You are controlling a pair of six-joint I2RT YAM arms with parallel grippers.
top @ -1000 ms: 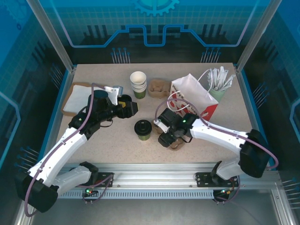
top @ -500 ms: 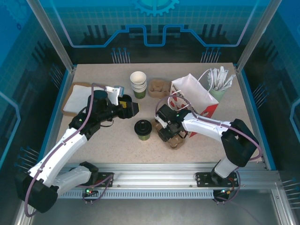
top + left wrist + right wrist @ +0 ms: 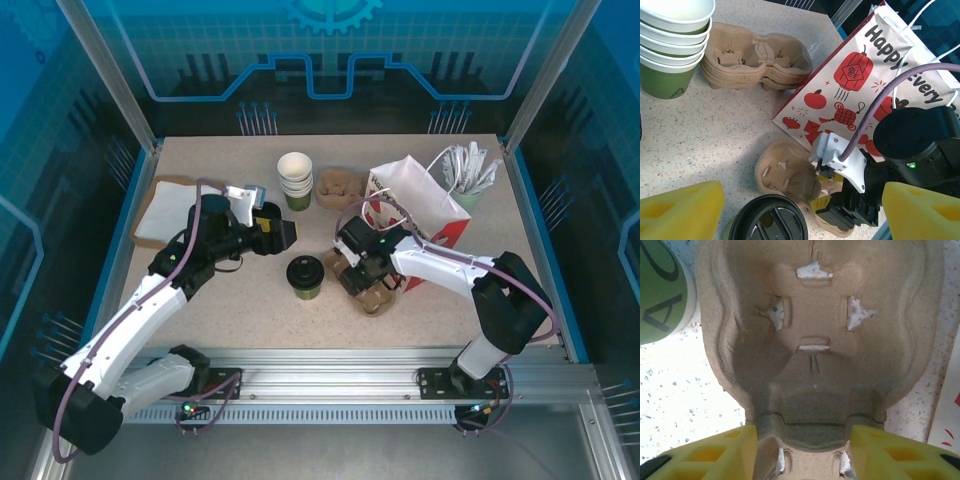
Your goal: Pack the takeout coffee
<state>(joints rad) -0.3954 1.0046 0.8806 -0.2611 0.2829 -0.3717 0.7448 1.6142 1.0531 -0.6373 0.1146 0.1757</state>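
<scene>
- The takeout coffee (image 3: 304, 273), a small green paper cup with a round black plastic lid, stands upright on the speckled table (image 3: 220, 310). It is between the two arms and just beside a loose brown moulded-pulp cup carrier (image 3: 372, 297).
- The right gripper (image 3: 357, 281) has its jaws about half open, set at both sides of the carrier's narrow middle. The carrier lies flat on the table, just beside the white paper bag with red print (image 3: 420, 200).
- The left gripper (image 3: 283, 230) has its jaws wide and holds nothing. It hangs behind the coffee, apart from it.
- The step in hand is judged to be positioning the carrier to receive the cup.
- Keep clamp force light, because moulded pulp is likely to buckle at the narrow section.
- Keep the carrier level. Avoid nudging the cup, which is close on the side toward the left arm.
- Leave one pocket facing up and clear of the bag wall.
- When taking the cup, close on the green wall below the lid, not on the lid rim. Hold the cup upright throughout.
</scene>
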